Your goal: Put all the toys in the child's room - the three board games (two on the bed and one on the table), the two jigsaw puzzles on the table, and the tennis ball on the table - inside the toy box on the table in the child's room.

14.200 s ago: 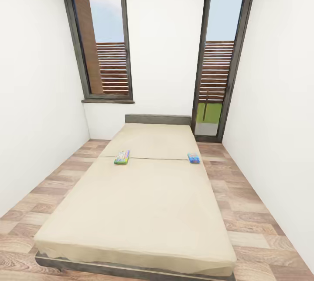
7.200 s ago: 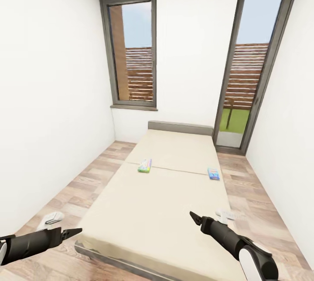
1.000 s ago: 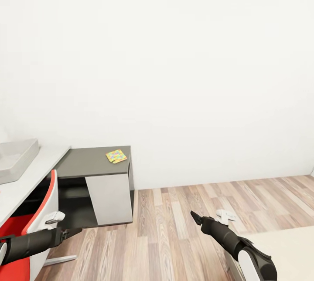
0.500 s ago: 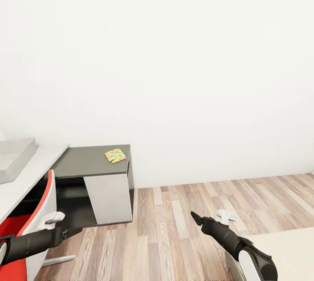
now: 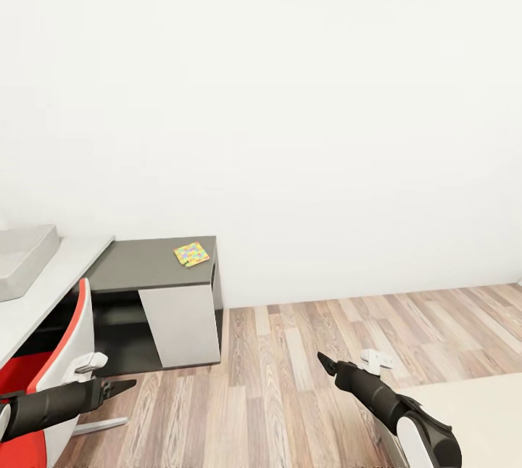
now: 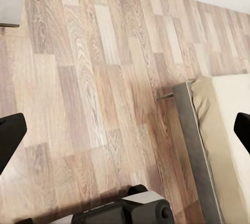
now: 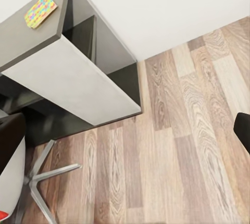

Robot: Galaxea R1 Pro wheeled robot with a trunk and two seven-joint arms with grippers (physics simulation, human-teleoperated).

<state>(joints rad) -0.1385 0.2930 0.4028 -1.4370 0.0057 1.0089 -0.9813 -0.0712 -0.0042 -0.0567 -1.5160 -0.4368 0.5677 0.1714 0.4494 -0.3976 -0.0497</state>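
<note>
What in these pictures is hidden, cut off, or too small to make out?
- Shallow light-grey toy box: the head view's left edge cuts it off, so its inside is unseen.
- Pale grey-white table: only its near end shows, cut by the same edge.
- Multicoloured jigsaw puzzle square on the dark-grey side desk: too small to read its pattern.
- Beige bed: the left wrist view's edge cuts it off.

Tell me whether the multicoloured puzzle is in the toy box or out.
Out. The puzzle lies flat on the dark side desk, apart from the toy box.
</note>
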